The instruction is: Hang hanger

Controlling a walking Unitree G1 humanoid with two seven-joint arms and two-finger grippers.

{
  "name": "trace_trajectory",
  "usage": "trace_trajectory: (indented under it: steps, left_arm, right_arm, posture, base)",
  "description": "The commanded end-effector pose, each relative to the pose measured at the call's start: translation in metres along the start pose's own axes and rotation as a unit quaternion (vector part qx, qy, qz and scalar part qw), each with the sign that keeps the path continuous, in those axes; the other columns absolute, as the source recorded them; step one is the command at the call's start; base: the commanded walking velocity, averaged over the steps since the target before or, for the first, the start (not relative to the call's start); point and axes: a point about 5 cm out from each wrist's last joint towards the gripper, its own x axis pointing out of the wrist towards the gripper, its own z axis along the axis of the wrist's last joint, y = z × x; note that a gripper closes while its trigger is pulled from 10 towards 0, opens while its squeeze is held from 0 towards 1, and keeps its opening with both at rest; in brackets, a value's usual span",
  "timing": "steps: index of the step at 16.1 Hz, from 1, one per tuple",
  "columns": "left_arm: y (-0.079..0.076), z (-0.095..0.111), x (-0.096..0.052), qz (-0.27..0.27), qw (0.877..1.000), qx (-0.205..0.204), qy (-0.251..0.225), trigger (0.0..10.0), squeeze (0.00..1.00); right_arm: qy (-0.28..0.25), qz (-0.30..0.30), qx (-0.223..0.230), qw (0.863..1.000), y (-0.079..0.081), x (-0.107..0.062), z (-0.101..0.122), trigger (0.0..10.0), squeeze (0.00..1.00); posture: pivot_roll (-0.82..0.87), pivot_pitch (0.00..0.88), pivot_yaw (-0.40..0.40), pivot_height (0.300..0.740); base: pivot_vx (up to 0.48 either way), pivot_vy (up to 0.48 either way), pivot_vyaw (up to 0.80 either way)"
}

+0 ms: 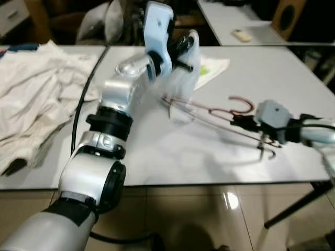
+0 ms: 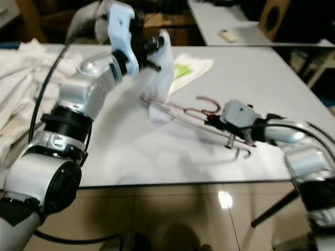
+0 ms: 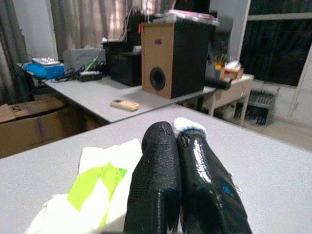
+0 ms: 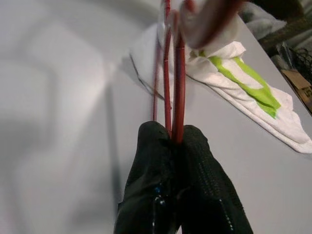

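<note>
Hanger (image 4: 168, 73) pinched in right claw (image 4: 176, 141), above table (image 1: 293, 78)

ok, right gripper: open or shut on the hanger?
Shut on it: the right gripper fingers pinch the red hanger wires between them.

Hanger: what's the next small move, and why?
Probably draw the right gripper a little further from the left, to get the hanger clear of the garment. It is shut on the red wire hanger, whose far end sits inside the white garment that the left gripper holds pinched above the table.
</note>
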Motion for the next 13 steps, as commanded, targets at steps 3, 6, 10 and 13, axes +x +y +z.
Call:
trace_trajectory:
  steps: [3, 6, 10, 13]
  left_arm:
    - [0.004, 0.001, 0.010, 0.037, 0.998, 0.044, 0.007, 10.0, 0.00]
    - [0.017, -0.002, 0.008, 0.086, 0.994, 0.064, 0.012, 10.0, 0.00]
    - [0.043, -0.003, -0.004, 0.157, 0.986, 0.061, 0.008, 10.0, 0.00]
    - [0.050, -0.030, -0.014, 0.146, 0.986, 0.057, 0.056, 10.0, 0.00]
  right_arm:
    - [0.021, 0.031, -0.007, 0.999, 0.007, -0.042, 0.012, 10.0, 0.00]
    - [0.042, 0.039, 0.004, 0.998, 0.013, -0.062, 0.016, 10.0, 0.00]
    - [0.079, -0.017, 0.018, 0.997, 0.002, -0.100, 0.017, 10.0, 0.00]
    - [0.027, -0.054, 0.043, 0.997, -0.004, -0.128, 0.037, 10.0, 0.00]
  posture:
    - [-0.04, 0.000, 0.103, 0.723]
    - [-0.05, 0.000, 0.109, 0.723]
    - [-0.05, 0.000, 0.116, 0.723]
    - [-0.05, 0.000, 0.110, 0.723]
  base:
    - [0.000, 0.000, 0.00]
    - [0.000, 0.000, 0.00]
    - [0.000, 0.000, 0.00]
    - [0.000, 0.000, 0.00]
